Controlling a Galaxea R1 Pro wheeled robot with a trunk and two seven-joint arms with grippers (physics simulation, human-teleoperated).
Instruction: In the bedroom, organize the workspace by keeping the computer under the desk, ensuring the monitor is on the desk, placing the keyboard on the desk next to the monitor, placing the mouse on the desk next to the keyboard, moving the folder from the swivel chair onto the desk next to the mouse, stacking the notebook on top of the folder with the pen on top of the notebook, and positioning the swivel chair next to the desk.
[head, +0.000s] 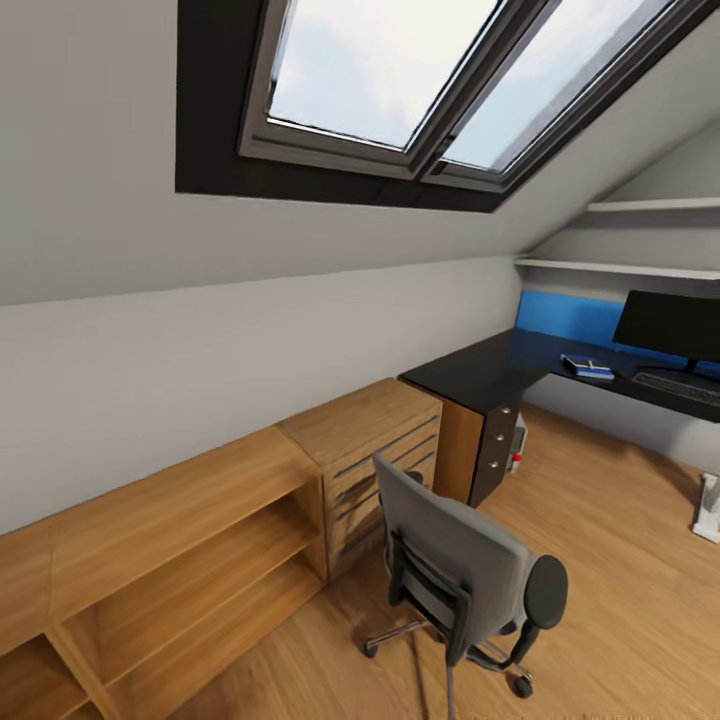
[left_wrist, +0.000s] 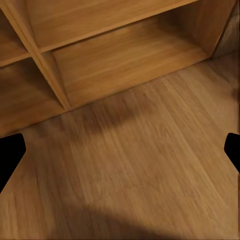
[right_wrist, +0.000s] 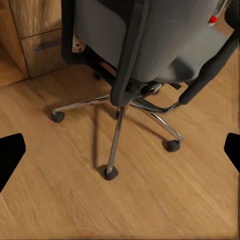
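Room: attic bedroom, wood floor (left_wrist: 150, 165).
Swivel chair (head: 455, 565): 1 o'clock.
Bench (head: 500, 370): 2 o'clock, monitor (head: 668, 327), keyboard (head: 680, 384) on top.
Fingers: both pairs spread wide, empty.

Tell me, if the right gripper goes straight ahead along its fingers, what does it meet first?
Probably the chrome star base of the grey padded swivel chair, or the light wooden floor just beside its legs. The right gripper points down at that spot; depth is unclear, so the exact contact is uncertain.
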